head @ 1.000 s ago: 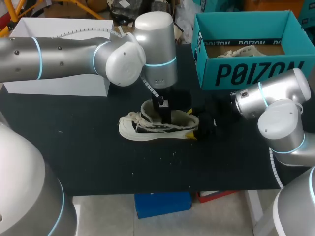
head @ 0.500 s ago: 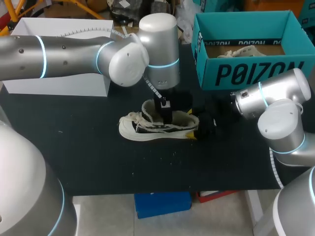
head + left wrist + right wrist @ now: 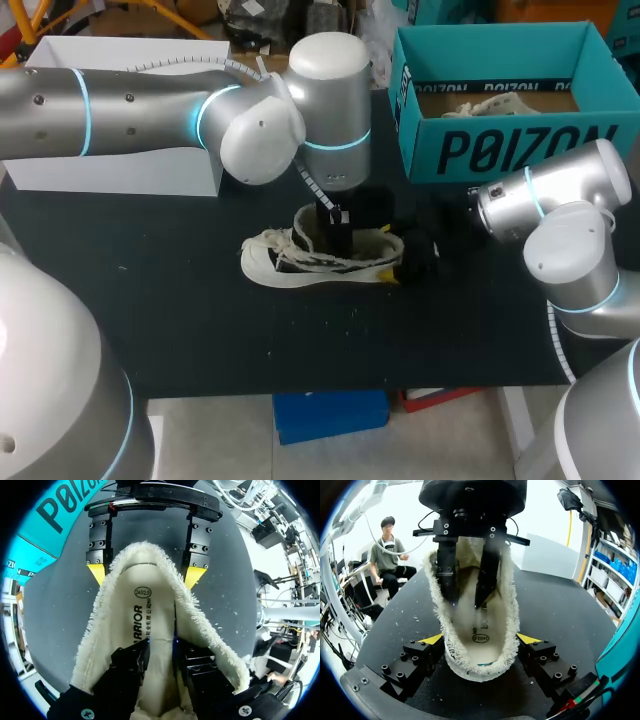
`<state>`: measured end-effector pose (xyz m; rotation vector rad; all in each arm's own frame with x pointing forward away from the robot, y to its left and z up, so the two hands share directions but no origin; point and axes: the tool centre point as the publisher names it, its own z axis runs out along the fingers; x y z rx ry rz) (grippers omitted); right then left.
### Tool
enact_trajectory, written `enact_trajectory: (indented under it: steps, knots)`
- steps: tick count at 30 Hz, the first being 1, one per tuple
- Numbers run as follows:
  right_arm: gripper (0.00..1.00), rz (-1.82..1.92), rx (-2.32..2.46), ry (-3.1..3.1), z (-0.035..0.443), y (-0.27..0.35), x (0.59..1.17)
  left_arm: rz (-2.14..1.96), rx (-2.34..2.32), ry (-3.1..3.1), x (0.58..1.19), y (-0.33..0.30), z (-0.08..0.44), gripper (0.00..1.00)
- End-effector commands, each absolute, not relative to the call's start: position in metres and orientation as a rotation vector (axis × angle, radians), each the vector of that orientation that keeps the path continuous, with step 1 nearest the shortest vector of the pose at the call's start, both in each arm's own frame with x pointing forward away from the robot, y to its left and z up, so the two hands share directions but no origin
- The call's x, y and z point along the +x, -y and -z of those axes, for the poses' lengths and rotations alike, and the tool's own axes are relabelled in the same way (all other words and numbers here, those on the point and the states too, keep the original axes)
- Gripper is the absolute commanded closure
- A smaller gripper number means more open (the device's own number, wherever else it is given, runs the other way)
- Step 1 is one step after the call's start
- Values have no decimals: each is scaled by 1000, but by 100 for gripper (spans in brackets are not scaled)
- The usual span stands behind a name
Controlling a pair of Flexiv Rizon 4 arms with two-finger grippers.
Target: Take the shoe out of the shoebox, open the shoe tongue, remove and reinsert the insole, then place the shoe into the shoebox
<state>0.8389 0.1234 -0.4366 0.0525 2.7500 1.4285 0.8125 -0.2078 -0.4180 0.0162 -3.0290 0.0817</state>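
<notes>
Swings a touch toward 3 o'clock since a second ago, speaking of the left arm (image 3: 260, 130), with no shift of the shoe (image 3: 300, 258). Lies mid table (image 3: 200, 300), toe to 9 o'clock, heel to 3 o'clock, outside the teal shoebox (image 3: 520, 150) up at 1 o'clock. Reaches down into the shoe's fuzzy mouth with the left pincer (image 3: 161, 652), right over the insole (image 3: 145, 615); it is part open. Squeezes the heel from both sides with the right pincer (image 3: 480, 640), spread wide, at 3 o'clock of the shoe.
</notes>
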Motion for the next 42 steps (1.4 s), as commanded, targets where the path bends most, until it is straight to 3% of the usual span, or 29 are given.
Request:
enact_trajectory:
  steps: [1, 15, 29, 42]
  knots:
    - [100, -1427, 56, -2751, 440, -122, 841, 3, 45, 3078, 803, 212, 425, 66]
    - [100, -1427, 56, -2751, 440, -122, 841, 246, 162, 3304, 809, 198, 445, 71]
    - [100, -1427, 56, -2751, 440, -122, 841, 259, 142, 3453, 828, 189, 469, 76]
    - [100, -1427, 56, -2751, 440, -122, 841, 201, 251, 3601, 848, 179, 460, 85]
